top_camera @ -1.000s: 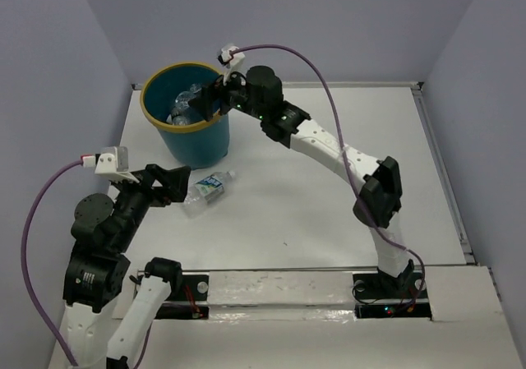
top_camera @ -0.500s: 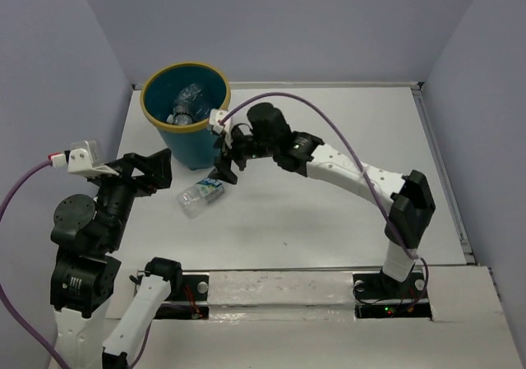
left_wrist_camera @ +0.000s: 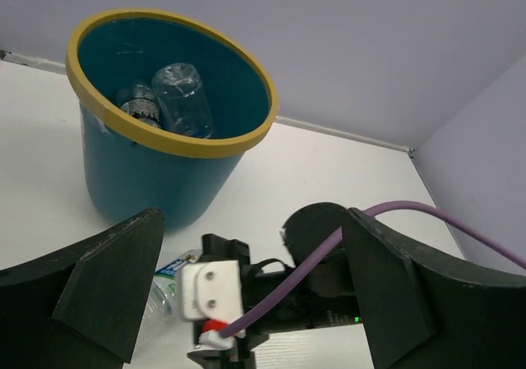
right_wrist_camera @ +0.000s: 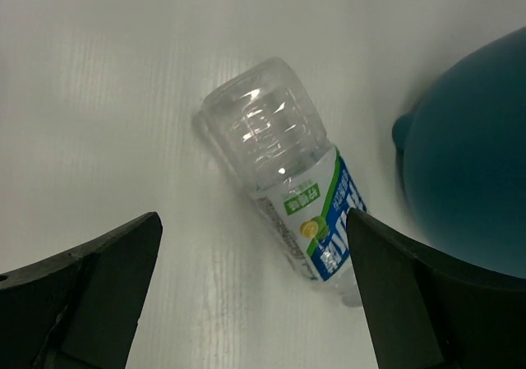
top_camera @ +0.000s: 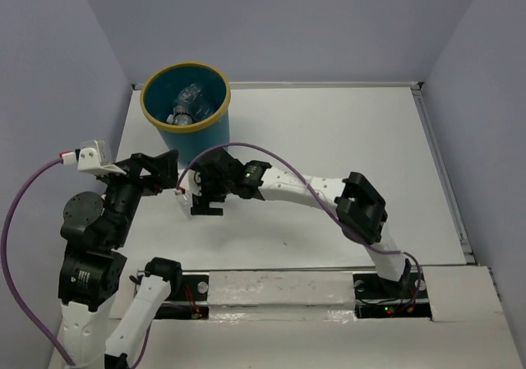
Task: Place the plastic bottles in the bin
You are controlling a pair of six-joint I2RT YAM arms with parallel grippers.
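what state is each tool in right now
left tool: open, holding nothing
right tool: open, holding nothing, over the clear plastic bottle with the blue label

A clear plastic bottle (right_wrist_camera: 283, 196) looks glossy, its body ribbed, with a shiny printed wrap label (right_wrist_camera: 316, 221) in blue, white and green. The white desk (right_wrist_camera: 99, 98) has a soft sheen and fine parallel ridges, like corrugated plastic sheet. The bin (left_wrist_camera: 140, 180) is smooth teal plastic with a duller yellow rim. The 2 bottles in the bin (left_wrist_camera: 182, 98) are clear and glossy. The right tool's fingers (right_wrist_camera: 90, 287) are matt black plastic. The right arm (top_camera: 288, 190) has glossy white shells.
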